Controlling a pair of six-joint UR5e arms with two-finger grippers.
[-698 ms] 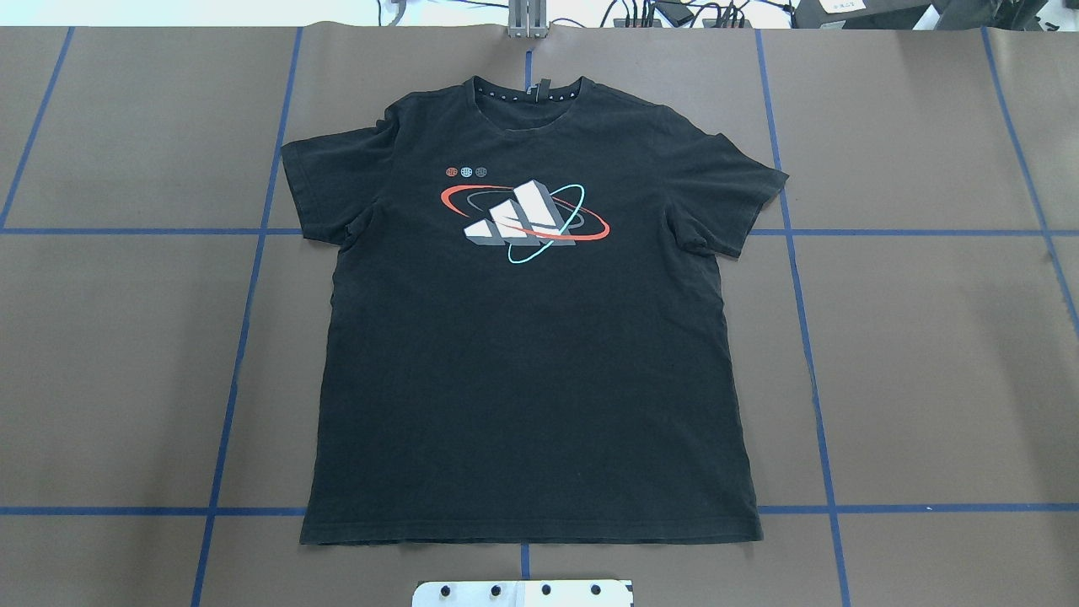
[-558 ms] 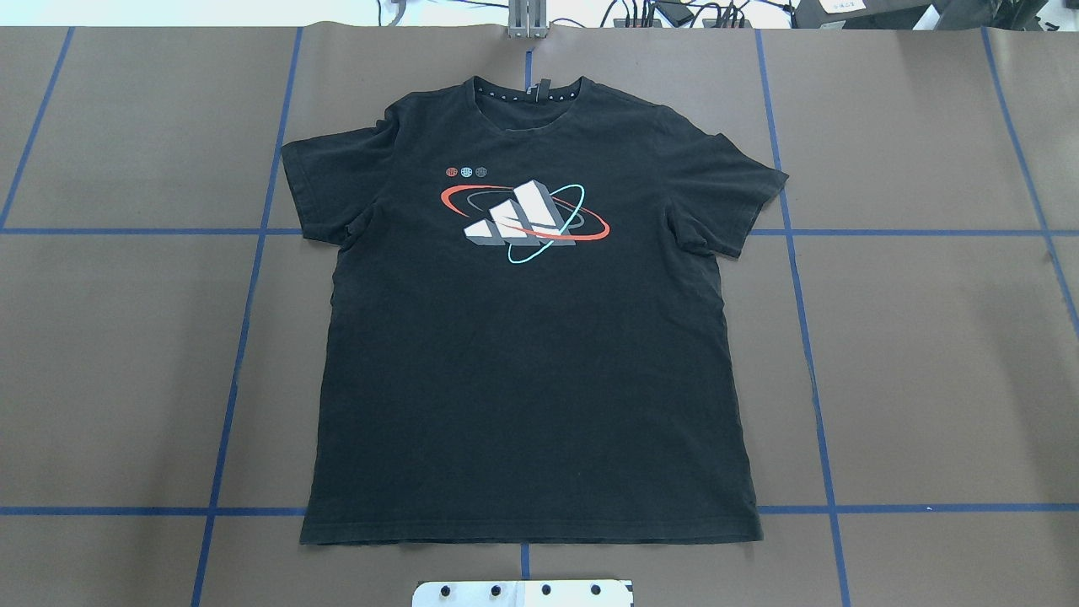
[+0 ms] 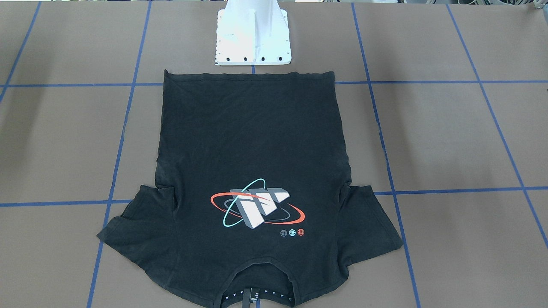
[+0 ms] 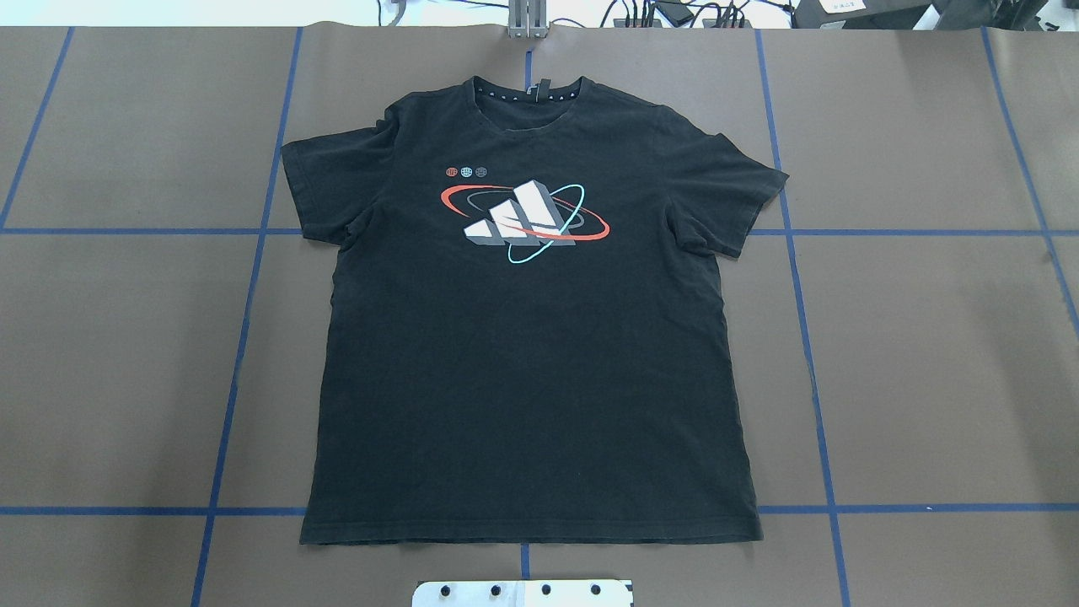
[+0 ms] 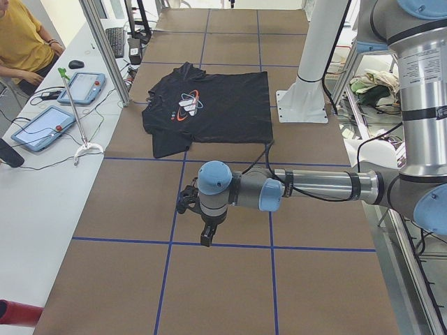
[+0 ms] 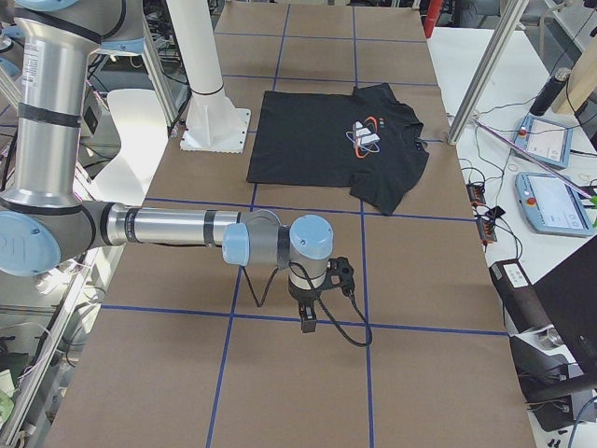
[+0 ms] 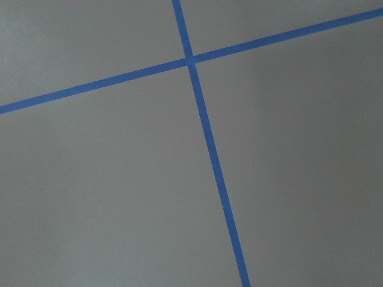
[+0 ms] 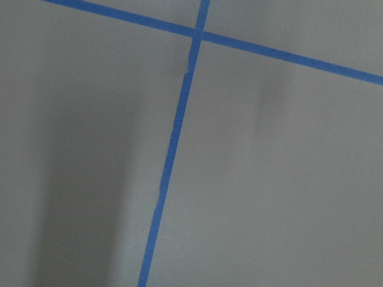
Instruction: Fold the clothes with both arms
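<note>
- The black T-shirt [image 4: 523,354] lies flat and unfolded on the brown worktop [image 4: 927,354], print side up, with both sleeves spread out.
- Its collar [image 4: 523,91] points to the far edge, and its hem lies just beside my white pedestal [image 3: 252,38], not touching it.
- The white, red and cyan logo print [image 4: 524,221] sits on the chest.
- My left end effector [image 5: 207,237] hangs over bare worktop well to the left of the shirt, pointing down. I cannot tell whether it is wide or narrow.
- My right end effector [image 6: 307,322] hangs the same way well to the right, apart from the shirt. I cannot tell its opening either.
- Both wrist cameras show brown surface crossed by blue tape lines [image 7: 209,155].
</note>
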